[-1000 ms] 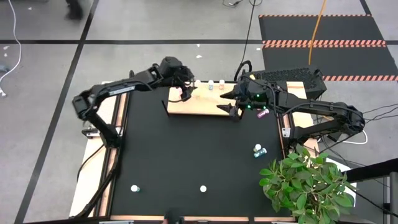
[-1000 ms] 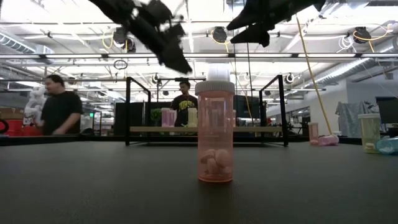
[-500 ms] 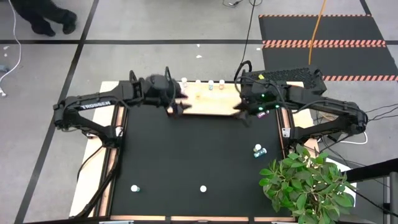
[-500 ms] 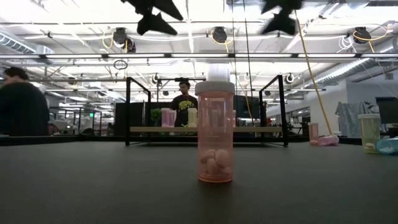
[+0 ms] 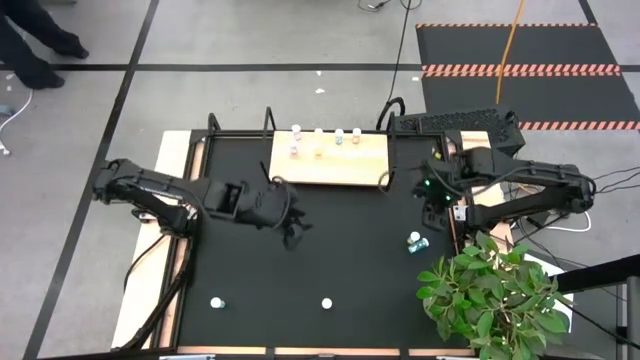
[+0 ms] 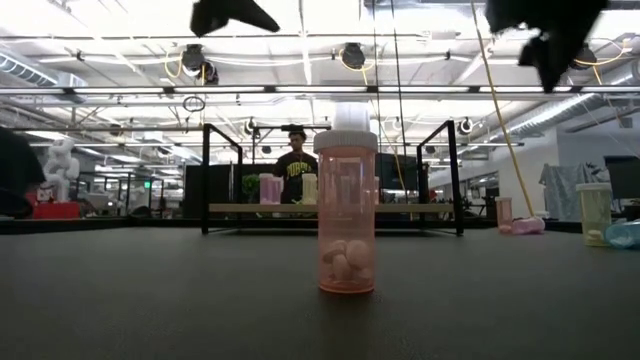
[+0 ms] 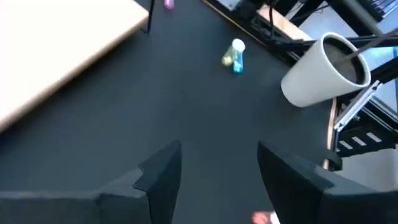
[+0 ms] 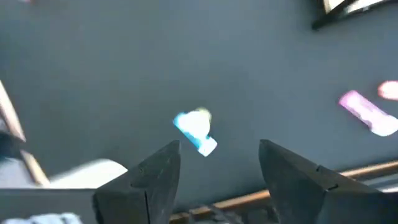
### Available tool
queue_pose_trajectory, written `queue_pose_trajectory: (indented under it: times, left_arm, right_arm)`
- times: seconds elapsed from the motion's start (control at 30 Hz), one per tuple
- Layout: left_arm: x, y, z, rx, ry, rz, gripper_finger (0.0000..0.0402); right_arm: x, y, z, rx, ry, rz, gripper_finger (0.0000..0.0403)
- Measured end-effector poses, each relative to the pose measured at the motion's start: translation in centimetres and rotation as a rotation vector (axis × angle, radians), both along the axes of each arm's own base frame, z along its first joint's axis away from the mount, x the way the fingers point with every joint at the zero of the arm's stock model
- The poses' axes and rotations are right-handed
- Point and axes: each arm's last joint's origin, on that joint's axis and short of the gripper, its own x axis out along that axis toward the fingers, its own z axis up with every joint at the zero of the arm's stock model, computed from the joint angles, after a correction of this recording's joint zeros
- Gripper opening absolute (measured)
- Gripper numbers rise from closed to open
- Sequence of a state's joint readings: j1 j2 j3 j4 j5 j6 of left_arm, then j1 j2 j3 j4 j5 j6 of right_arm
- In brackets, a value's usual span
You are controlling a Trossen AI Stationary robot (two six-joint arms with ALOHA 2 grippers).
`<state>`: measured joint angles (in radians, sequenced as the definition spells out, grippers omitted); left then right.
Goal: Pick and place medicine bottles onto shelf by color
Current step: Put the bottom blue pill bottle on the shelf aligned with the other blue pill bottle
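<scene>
Both the left gripper (image 5: 293,226) and right gripper (image 5: 432,196) gape empty (no legible labels on the bottles (image 5: 414,242)).

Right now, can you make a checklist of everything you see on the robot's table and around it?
Surface: black table, flat, mostly bare.
Job's things: four small bottles stand in a row along the far edge of the wooden shelf; a teal bottle lies near the table's right edge; two white-capped bottles stand near the front.
Clutter: a white cup beside the table.
Grippers: left gripper open, empty, above mid-table; right gripper open, empty, above the teal bottle.
Cables: an orange cable on the floor behind.
Surroundings: a leafy plant at the right front corner; a person stands far behind.
</scene>
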<state>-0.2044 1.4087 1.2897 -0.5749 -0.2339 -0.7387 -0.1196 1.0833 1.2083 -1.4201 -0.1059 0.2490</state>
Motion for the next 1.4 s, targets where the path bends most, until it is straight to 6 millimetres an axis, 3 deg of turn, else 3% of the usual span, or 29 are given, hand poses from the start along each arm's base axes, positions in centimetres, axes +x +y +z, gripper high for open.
queue_pose_trajectory:
  times: [0.2, 0.33, 0.43, 0.53, 0.77, 1.0, 1.17, 1.4]
  left_arm:
    - [-0.1, -3.6, -1.0, -0.089, -0.018, 0.144, 0.0209]
    - [-0.2, -5.7, -1.8, -0.163, -0.004, 0.155, 0.0209]
    - [-1.0, -7.6, -2.4, -0.17, 0.059, 0.108, 0.0209]
    - [-3.2, -8.7, -3.7, -0.167, 0.231, 0.164, 0.0209]
    - [-7.9, -10.4, -5.0, -0.3, 0.615, 0.325, 0.0209]
    - [-10.1, -13.1, -5.1, -0.27, 0.713, 0.08, 0.0209]
    - [-12.6, -14.8, -5.2, -0.211, 0.762, 0.031, 0.0209]
    - [-14.5, -16.6, -6.7, -0.059, 0.772, 0.048, 0.0209]
  right_arm:
    - [-2.5, 1.5, -4.3, 0.012, 0.08, 0.076, 0.021]
    - [-2.1, 2.4, -6.2, 0.078, 0.024, 0.069, 0.021]
    - [-0.4, 3.3, -6.1, 0.134, -0.116, 0.087, 0.021]
    - [1.9, 4.4, -5.3, 0.179, -0.299, 0.105, 0.021]
    - [9.1, 8.1, -4.7, 0.217, -0.743, 0.142, 0.021]
    - [15.4, 11.6, -6.8, 0.144, -1.141, 0.181, 0.021]
    - [17.5, 12.1, -8.3, 0.169, -1.272, 0.082, 0.021]
    - [17.9, 12.5, -10.2, 0.192, -1.181, 0.04, 0.021]
